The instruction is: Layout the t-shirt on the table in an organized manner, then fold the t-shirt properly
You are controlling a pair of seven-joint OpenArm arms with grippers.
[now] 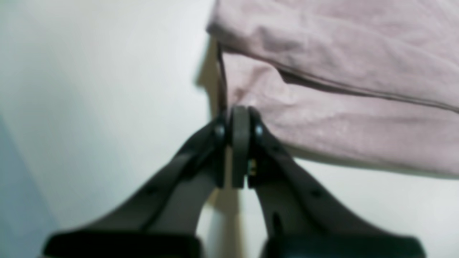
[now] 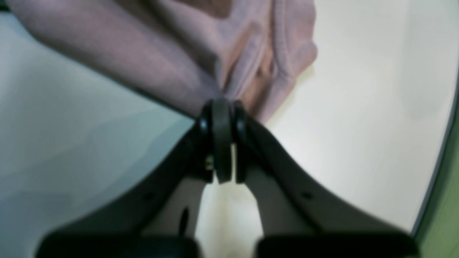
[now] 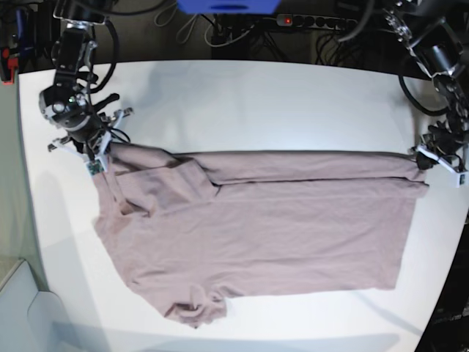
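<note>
The left tool [image 1: 239, 118] is closed, its dark fingers pinched together on a corner edge of the t-shirt [image 3: 256, 227]; in its own wrist view the mauve cloth folds over itself just above the tips, with a hem line running across. The right tool [image 2: 222, 107] is likewise clamped on the t-shirt, gripping a bunched, ribbed bit of cloth (both wrist views are soft and blurred, so finer detail is lost).

In the base view the left tool [image 3: 427, 160] sits at the right edge of the surface [image 3: 249, 95], holding the far right corner of the garment; the right tool [image 3: 99, 155] is at the left, holding the cloth near the upper left, beside a sleeve. The t-shirt lies spread lengthwise across the middle of the surface between the two tools, its upper strip folded over along a long straight crease; a sleeve is crumpled at the lower left, near the front edge.

The surface is white, matte, with rounded corners, bare around the shirt and lightly shadowed near the arms; behind its far edge the room is dark, with tangled black cables [image 3: 242, 33], a power strip [image 3: 308, 20] showing a red light, and a blue object [image 3: 227, 6] at the top centre; a greenish floor shows past the surface's rim in the right wrist view.
</note>
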